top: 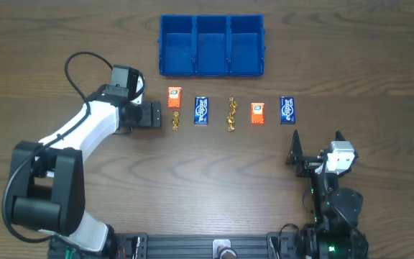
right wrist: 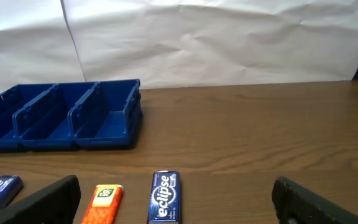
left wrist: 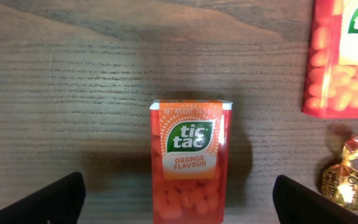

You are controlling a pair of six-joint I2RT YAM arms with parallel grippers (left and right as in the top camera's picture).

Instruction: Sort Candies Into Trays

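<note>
The left claw (left wrist: 179, 210), spread open, frames the orange mint box (left wrist: 190, 163) lying flat on the bench (left wrist: 73, 93); likely light, rigid and slick, it should be pinched across its long sides.

A blue tray (top: 211, 70) divided into three side-by-side compartments is seen upright. In front of it, a row of candies is laid flat: an orange mint box (top: 174, 97) with a gold-wrapped candy (top: 175, 120) just beside it, a blue gum pack (top: 202, 110), seemingly two more gold candies (top: 231, 106) in line, a second orange box (top: 257, 113) and a second blue pack (top: 287, 109).
</note>
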